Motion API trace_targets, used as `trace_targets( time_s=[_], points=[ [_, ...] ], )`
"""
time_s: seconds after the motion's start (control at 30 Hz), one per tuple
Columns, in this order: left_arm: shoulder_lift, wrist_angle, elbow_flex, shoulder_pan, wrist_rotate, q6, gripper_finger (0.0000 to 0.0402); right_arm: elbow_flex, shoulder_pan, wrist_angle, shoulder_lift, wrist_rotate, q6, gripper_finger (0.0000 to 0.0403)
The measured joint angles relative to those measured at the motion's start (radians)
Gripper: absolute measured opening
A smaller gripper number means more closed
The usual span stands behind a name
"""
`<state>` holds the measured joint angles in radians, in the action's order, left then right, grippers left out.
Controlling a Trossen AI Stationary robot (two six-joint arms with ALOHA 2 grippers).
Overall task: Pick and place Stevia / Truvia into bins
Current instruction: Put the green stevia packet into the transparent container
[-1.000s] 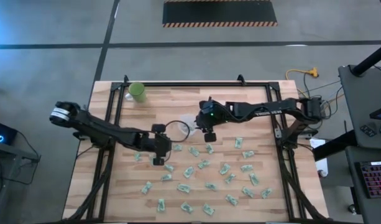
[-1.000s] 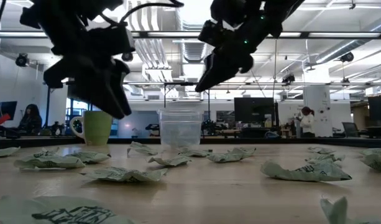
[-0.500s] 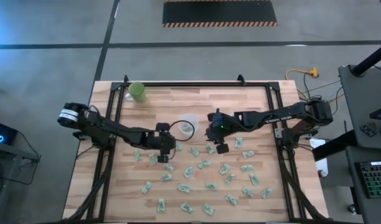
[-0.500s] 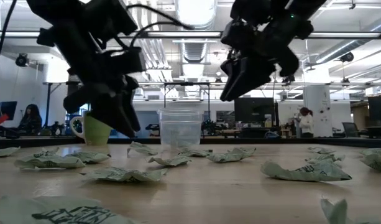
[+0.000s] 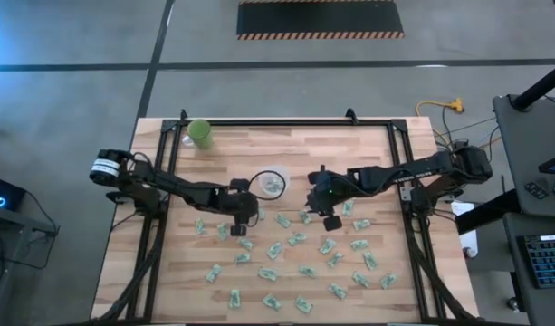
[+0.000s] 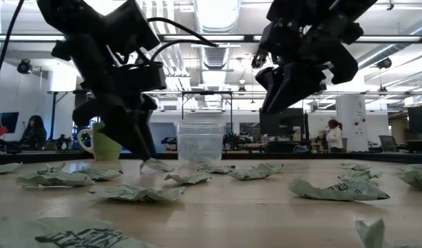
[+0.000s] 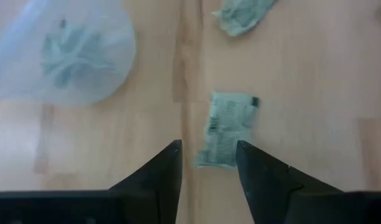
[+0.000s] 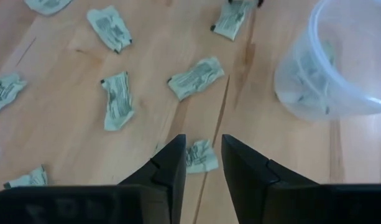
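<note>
Lengthwise between the spread left pincer (image 7: 207,163) fingers lies a Stevia packet (image 7: 226,129).

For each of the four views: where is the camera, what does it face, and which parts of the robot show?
High: overhead, straight down on the table; both arms, left hand, right hand.
Low: table height, facing the room; both hands hang above the packets.
Left wrist: over its fingers, a packet ahead.
Right wrist: over its fingers, scattered packets.
Shared: all views show the clear cup.
</note>
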<state>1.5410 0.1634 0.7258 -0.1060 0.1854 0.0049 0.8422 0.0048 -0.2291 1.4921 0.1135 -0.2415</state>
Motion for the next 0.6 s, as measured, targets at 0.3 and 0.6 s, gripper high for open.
trace_targets(
  time_s=[0.3,0.6],
  points=[
    [0.002,0.000,-0.002,0.002,-0.034,-0.002,0.0061,-0.018,0.000,0.000,0.000,0.000,0.033,0.0091],
    [0.002,-0.030,-0.016,0.002,-0.020,-0.026,0.0063,-0.026,0.000,0.000,0.000,0.000,0.040,0.0081]
  ],
)
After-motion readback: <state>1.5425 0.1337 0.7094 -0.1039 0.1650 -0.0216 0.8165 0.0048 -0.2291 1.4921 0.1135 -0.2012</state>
